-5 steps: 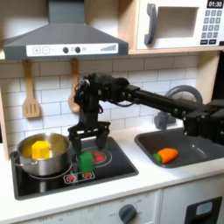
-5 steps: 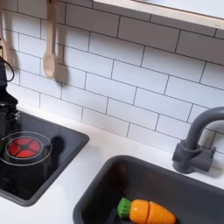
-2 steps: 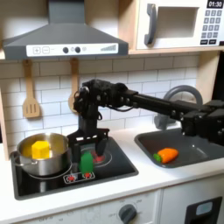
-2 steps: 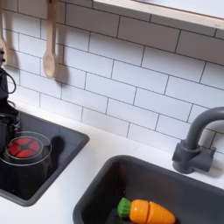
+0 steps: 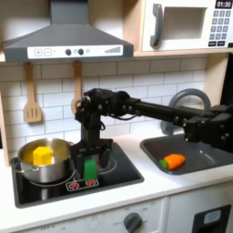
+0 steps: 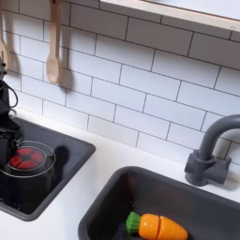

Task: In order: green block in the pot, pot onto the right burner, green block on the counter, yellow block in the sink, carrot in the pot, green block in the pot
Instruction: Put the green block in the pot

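End effector [image 5: 91, 161] straddles the green block [image 5: 90, 169], fingers open, not yet gripping.

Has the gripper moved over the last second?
Yes. In the first exterior view the gripper has come down toward the stovetop and now straddles the green block.

one pot [image 5: 44, 159], one yellow block [image 5: 42, 156] and one green block [image 5: 90, 169] in the first exterior view. one carrot [image 6: 157, 226] and one sink [image 6: 112, 192] with one faucet [image 6: 211, 150] in both exterior views. two wooden utensils [image 5: 32, 98] hang on the wall. one hood [image 5: 65, 38], one microwave [image 5: 187, 24], two red burners [image 5: 100, 164], one end effector [image 5: 91, 161].
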Controlling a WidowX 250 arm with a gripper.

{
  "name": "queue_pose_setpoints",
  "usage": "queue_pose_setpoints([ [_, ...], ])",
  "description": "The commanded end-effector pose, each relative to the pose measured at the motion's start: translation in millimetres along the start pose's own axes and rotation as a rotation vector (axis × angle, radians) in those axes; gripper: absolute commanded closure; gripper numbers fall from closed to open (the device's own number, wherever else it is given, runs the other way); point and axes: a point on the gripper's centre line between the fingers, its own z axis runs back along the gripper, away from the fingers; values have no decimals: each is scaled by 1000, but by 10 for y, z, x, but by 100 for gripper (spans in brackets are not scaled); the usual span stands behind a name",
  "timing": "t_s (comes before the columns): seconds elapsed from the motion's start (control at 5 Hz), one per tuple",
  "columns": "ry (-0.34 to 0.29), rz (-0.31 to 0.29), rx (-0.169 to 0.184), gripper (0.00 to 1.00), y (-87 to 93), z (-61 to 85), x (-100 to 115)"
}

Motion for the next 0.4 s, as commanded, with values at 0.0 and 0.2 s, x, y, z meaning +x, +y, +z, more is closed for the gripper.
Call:
queue_pose_setpoints([
  [0.0, 2, -5, 2, 0, 22, -74, 1],
  [0.2, 16, 7, -5, 90, 22, -137, -13],
])
